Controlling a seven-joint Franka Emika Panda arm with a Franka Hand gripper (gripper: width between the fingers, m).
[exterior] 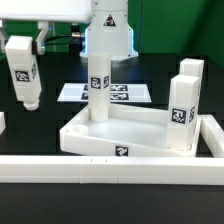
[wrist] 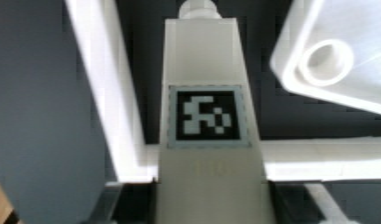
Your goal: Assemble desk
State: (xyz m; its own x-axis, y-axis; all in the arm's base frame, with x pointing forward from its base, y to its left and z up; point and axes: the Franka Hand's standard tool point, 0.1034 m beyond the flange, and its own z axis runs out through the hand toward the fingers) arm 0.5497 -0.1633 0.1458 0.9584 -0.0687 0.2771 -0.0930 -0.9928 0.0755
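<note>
I hold one desk leg (exterior: pixel 98 90) upright in my gripper (exterior: pixel 103 52), jaws drawn in narrow against its upper end, its long axis a little off vertical. Its lower end hangs in the air off the desk top (exterior: pixel 135 138), the white tray lying rim-up on the black table (exterior: pixel 45 120), at the exterior view's left. In the wrist view the leg (wrist: pixel 208 120) runs straight away from me with its tag facing the camera, and the tray's raised rim (wrist: pixel 102 90) runs alongside it. The foot is in plain sight and touches neither a socket nor the tray floor.

So what matters is still to be reached: leg axis plumb, its socket under it. I judge the coming move to be sideways travel over the tray, before any press or twist.

A second leg (exterior: pixel 186 105) already stands upright at the tray's corner on the exterior view's right, well apart from mine. A third leg (exterior: pixel 22 72) stands in the tray near its corner at the exterior view's left and rear. Behind the tray lies the marker board (exterior: pixel 135 93), flat and out of my way. A long white rail (exterior: pixel 110 167) runs across the front, just beside the tray's near rim. Above me the space is open.
</note>
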